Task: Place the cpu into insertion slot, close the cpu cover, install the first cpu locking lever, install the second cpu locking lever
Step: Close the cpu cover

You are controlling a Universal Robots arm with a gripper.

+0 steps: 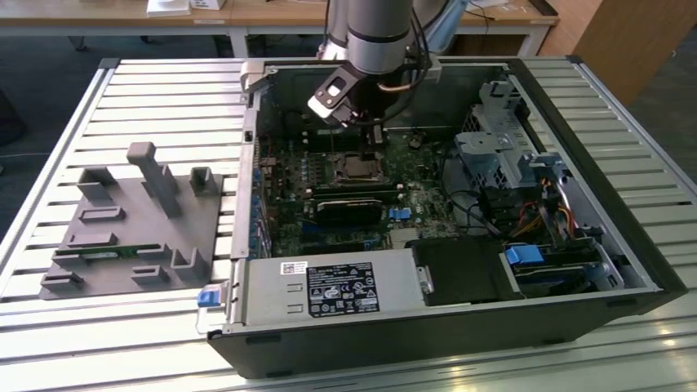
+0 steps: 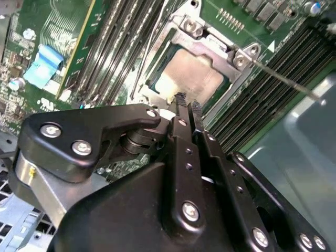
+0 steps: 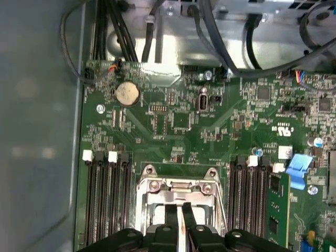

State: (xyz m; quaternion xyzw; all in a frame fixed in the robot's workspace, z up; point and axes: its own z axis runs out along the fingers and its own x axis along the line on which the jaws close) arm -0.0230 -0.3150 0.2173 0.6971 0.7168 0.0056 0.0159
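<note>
You have the cpu [image 2: 191, 76] seated in the slot [image 1: 357, 169], and the cover [image 3: 157, 186] looks down over it, so count the first two steps as done. Fingers [image 2: 180, 123] hover just above the cover's edge, nearly together, holding nothing. One lever [image 2: 283, 81] juts out free beside the slot, so the lever steps look undone.

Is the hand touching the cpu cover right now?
Cannot tell. In the second wrist view the hand ends over the near edge of the cpu cover, but the overlap hides whether they meet or a gap lies between them.
</note>
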